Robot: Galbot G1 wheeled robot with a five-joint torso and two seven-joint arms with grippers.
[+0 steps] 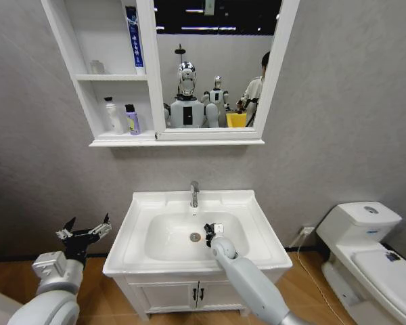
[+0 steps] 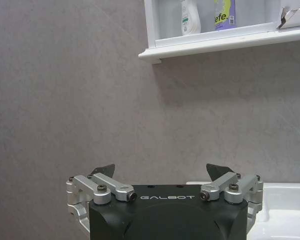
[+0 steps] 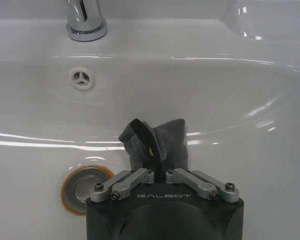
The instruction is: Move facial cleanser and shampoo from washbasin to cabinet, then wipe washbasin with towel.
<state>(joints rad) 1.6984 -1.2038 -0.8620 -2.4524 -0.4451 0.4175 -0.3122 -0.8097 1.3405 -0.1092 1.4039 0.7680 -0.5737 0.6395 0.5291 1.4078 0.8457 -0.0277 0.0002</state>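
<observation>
1. You have two pincers in play. Your right pincer [image 3: 160, 167] is down inside the oval bowl of the white rectangular ceramic washbasin [image 1: 254, 203], its fingers pinched tight on the small dark grey folded towel [image 3: 157, 142], which bunches up between them against the bowl's surface.
2. The towel sits just beside the one round drain [image 3: 85, 187], with the single chrome tap [image 3: 83, 20] at the far rim and one small overflow hole [image 3: 81, 78] below it.
3. Your left pincer [image 1: 86, 232] hangs in the air to the left of the washbasin, fingers spread wide and holding nothing.
4. On the tall white wall cabinet [image 1: 81, 108] beside the mirror, you can count two bottles on the lowest shelf: one white bottle [image 1: 113, 115] and one smaller purple bottle [image 1: 132, 119], standing upright side by side.
5. One blue and white tube [image 1: 133, 37] stands upright on the shelf above.
6. One white toilet [image 1: 365, 254] stands to the right.
</observation>
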